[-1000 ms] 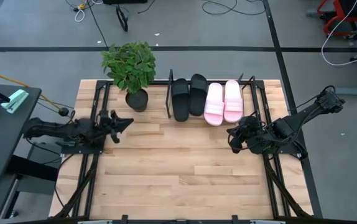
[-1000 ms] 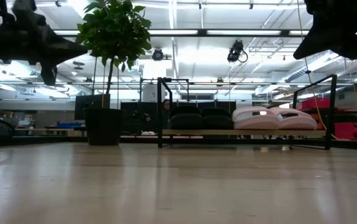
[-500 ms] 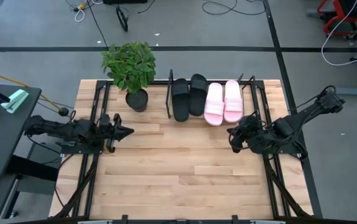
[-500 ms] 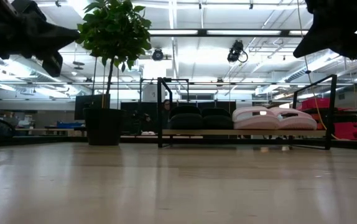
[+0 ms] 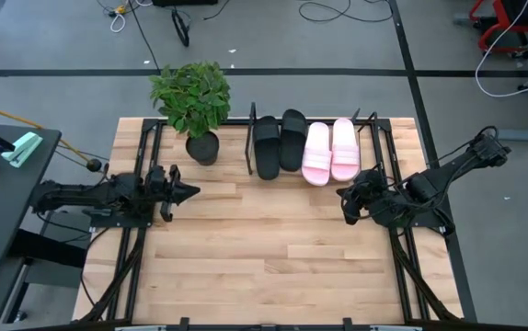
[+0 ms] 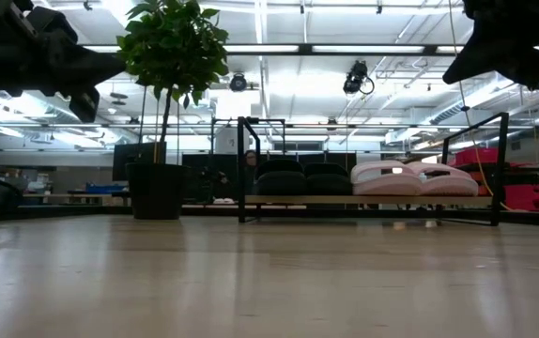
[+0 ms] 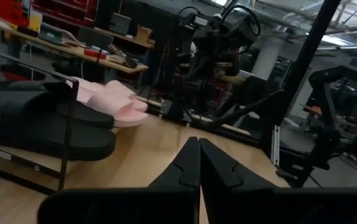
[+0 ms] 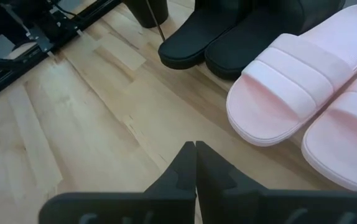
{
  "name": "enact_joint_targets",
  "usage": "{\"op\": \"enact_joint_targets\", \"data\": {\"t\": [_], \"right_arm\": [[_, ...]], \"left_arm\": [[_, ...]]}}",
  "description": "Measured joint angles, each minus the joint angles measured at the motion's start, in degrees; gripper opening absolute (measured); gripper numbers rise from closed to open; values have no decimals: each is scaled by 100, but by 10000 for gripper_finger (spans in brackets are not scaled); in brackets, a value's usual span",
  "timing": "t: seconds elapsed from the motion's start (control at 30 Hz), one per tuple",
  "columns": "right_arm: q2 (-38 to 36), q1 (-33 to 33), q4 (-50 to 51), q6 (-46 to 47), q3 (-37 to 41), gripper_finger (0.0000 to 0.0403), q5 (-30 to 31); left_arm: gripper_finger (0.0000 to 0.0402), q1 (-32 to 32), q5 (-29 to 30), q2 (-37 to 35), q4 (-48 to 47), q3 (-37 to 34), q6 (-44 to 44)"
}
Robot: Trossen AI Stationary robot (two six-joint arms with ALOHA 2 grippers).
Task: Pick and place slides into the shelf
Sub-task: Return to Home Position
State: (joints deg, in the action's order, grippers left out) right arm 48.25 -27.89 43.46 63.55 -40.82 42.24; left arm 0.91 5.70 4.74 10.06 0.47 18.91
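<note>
Two black slides (image 5: 278, 143) and two light pink slides (image 5: 331, 151) lie side by side, soles down, on the base of the shelf (image 6: 242, 169) at the table's far middle. The black pair is on the left and the pink pair on the right. My left gripper (image 5: 194, 190) hovers shut at the table's left side, pointing level toward the right, with nothing in it (image 7: 199, 142). My right gripper (image 5: 345, 206) hovers shut at the right side, just near of the pink slides (image 8: 290, 81), slanting down (image 8: 194, 146).
A potted plant (image 5: 190, 101) stands at the far left, beside the shelf's left end frame. Black arm mounting frames (image 5: 126, 257) run along both table sides. A dark desk (image 5: 6, 184) stands off the left edge. Bare wood (image 5: 264, 239) fills the middle and near part.
My left gripper has swung its tips a little toward the table's near edge and rolled about its own line, staying shut at the left side. The slides and my right gripper have kept still.
</note>
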Motion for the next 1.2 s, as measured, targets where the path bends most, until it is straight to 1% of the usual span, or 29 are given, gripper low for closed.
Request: {"op": "enact_joint_targets", "data": {"t": [0.07, 0.17, 0.33, 0.43, 0.53, 0.6, 0.67, 0.77, 0.83, 0.97, 1.13, 1.2], "right_arm": [[-4, -1, -3, 0, 0, 2, -1], [-32, 0, -28, 0, 0, 2, -5], [-273, -4, -24, -121, 0, 1, -9], [-641, -4, -46, -298, 47, 1, -1], [-1253, -4, -270, -339, 439, 1, 53], [-1718, -4, -948, -354, 936, 1, 87], [-2100, -4, -1956, -541, 1516, 1, 88], [-2356, 20, -3666, -1314, 2299, 0, 81], [-2370, 111, -4430, -1817, 2660, 0, 79], [-2436, 435, -5003, -2143, 3146, 0, 58], [-2826, 944, -5585, -2138, 3782, 0, -447], [-3028, 1079, -5854, -2154, 3973, 0, -518]], "left_arm": [[3, -14, -83, 0, -17, 0, -4], [6, -11, -448, 2, -205, -2, 2], [3, -11, -505, 2, -676, -2, 347], [5, -11, -507, 2, -779, -2, 621], [17, -11, -494, 2, -799, -2, 775], [25, -11, -490, 6, -805, -2, 779], [32, -11, -490, 8, -811, -2, 672], [38, -11, -486, 11, -819, -2, 593], [40, -11, -488, 11, -817, -2, 595], [35, -11, -488, 11, -800, -4, 595], [26, -11, -490, 11, -795, -4, 593], [23, -11, -490, 11, -795, -4, 595]]}}
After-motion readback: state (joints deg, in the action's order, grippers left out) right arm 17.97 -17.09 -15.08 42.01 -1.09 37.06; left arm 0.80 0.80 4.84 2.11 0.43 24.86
